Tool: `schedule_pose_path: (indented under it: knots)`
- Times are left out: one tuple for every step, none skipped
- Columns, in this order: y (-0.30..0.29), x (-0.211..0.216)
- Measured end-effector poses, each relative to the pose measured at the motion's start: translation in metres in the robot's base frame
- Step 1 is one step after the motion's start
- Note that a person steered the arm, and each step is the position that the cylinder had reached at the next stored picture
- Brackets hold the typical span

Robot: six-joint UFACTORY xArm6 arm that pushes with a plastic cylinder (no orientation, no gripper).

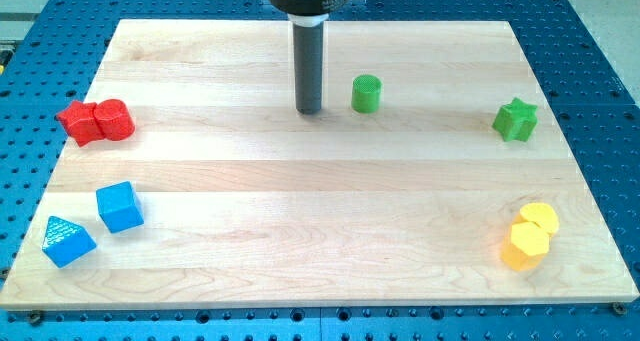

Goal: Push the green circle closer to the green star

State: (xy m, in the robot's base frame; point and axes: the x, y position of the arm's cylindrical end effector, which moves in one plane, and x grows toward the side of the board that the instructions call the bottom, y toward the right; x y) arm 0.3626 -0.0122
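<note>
Pale wood, matt blocks, dark rod

My tip (309, 111) ends a smooth, dull dark rod on a light wooden board (300, 241), grain running sideways, satin finish. Just to its right the green circle (367, 93) looks matt plastic; far right, the green star (515, 120) likewise. Around it all, blue perforated metal table (600, 41).
</note>
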Motion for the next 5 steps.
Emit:
schedule_pose_path:
  knots:
    - [0.064, -0.015]
    - [0.146, 0.002]
    - [0.207, 0.021]
    - [0.169, 0.022]
    - [0.079, 0.009]
